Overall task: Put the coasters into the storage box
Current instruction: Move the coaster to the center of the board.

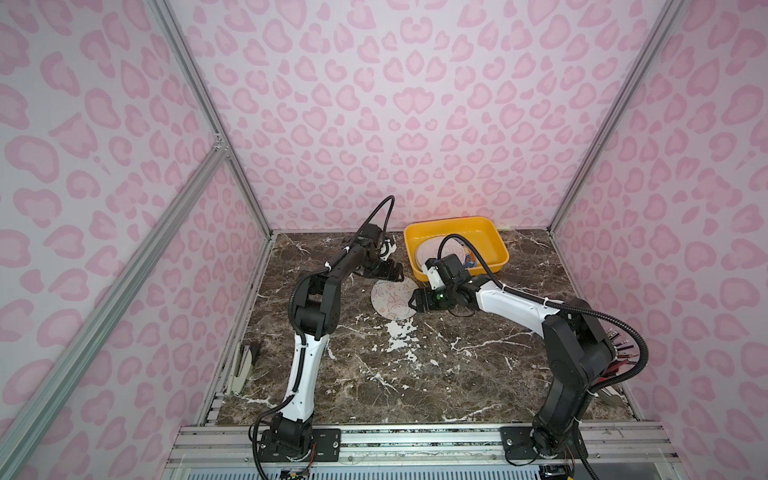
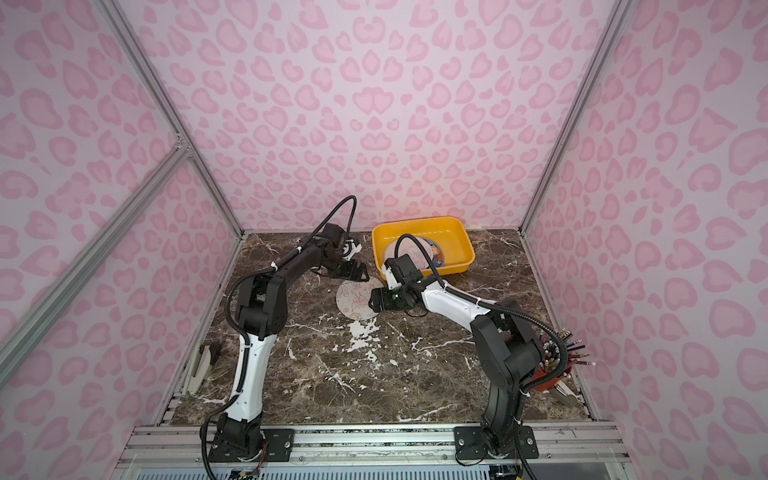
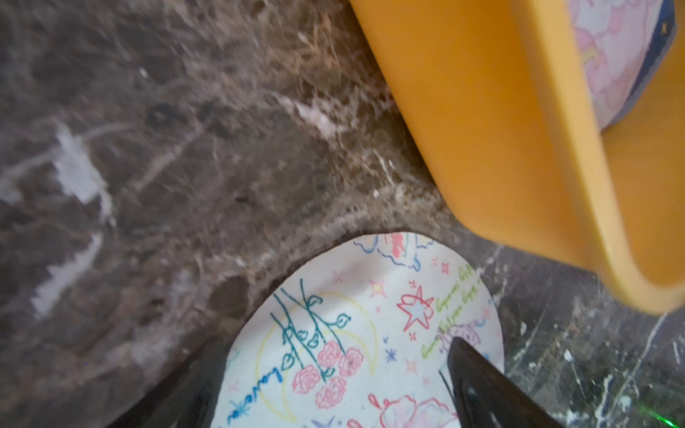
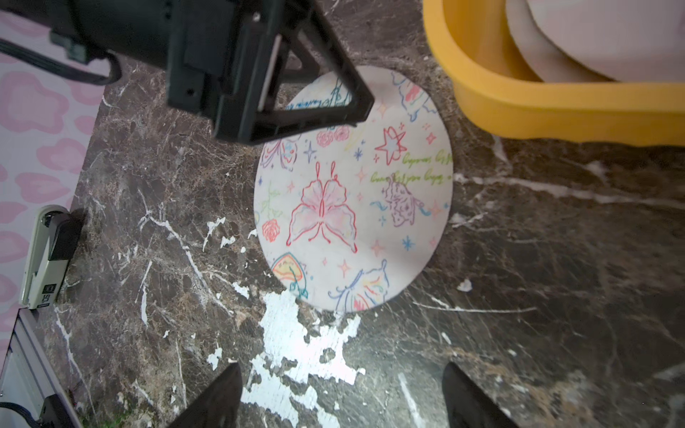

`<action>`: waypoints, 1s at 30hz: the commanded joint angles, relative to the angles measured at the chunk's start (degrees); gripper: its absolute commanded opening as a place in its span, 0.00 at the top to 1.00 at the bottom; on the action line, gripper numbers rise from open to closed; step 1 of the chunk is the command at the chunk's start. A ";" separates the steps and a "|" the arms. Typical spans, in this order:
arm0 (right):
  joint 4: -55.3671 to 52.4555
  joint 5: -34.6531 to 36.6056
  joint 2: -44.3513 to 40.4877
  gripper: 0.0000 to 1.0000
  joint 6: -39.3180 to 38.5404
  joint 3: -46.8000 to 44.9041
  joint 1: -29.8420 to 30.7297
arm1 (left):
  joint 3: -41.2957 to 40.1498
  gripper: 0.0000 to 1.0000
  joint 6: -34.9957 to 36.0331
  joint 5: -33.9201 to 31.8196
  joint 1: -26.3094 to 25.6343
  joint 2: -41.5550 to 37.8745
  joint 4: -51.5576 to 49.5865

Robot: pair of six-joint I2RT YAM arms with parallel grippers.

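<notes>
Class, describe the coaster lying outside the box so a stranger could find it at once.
Find the yellow storage box at the back of the marble table. Just before its near left corner, one round coaster lies flat on the marble. Alone outside the box, it bears a red-outlined butterfly at its centre.

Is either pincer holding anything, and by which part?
Nothing is held: the left pincer and right pincer stand open, the coaster flat on the table.

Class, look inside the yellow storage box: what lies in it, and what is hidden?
The storage box holds overlapping pale coasters and a blue-rimmed coaster. The right arm covers part of them, so their number cannot be told.
</notes>
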 commanded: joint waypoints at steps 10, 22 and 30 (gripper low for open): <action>0.58 2.37 1.31 0.16 -0.89 -2.78 -2.87 | -21.96 0.05 -7.86 -0.10 -3.15 -11.74 -2.24; -0.39 3.24 5.48 0.21 -1.24 -3.59 -4.17 | -27.77 0.06 -13.59 -9.20 -2.54 -20.15 3.01; -0.57 2.66 7.91 0.28 -0.86 -3.21 -3.88 | -30.87 0.10 -14.91 -7.30 -2.63 -20.09 4.35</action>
